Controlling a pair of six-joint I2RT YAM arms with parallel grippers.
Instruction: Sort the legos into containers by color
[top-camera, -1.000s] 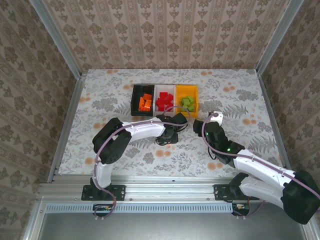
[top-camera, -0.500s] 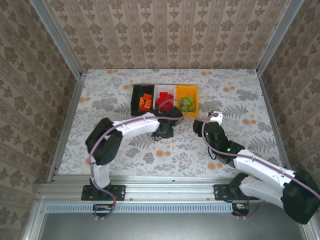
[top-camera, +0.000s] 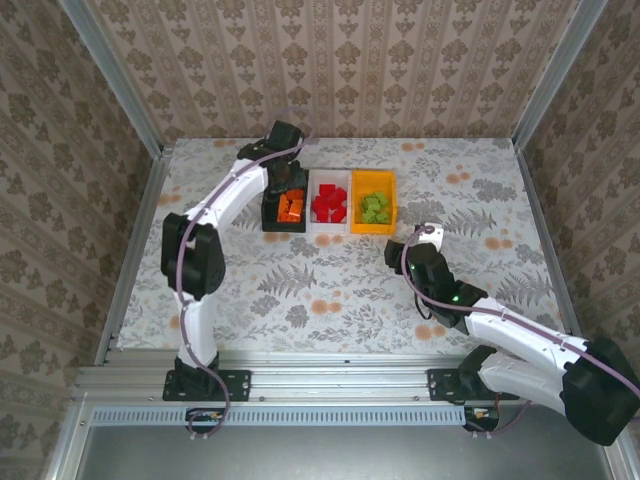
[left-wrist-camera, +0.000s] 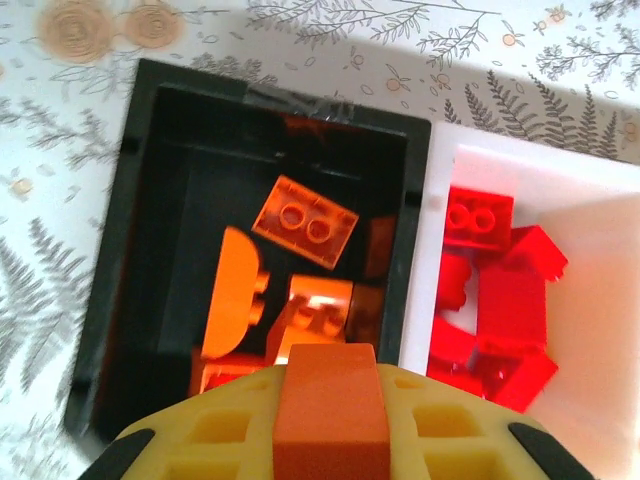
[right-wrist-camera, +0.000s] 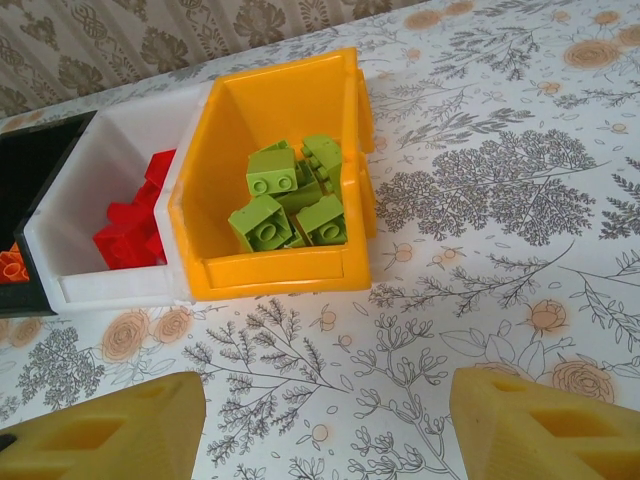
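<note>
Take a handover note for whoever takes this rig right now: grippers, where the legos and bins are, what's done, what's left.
Grippers: the left gripper is shut on an orange brick above the black bin. The right gripper is open and empty, low over the table in front of the orange-yellow bin.
Things: three bins side by side. The black bin holds orange legos, the white bin holds red legos, and the orange-yellow bin holds green legos.
Done: every other brick I can see sits in its colour's bin.
Left: drop the held brick into the black bin; likely the last one.
</note>
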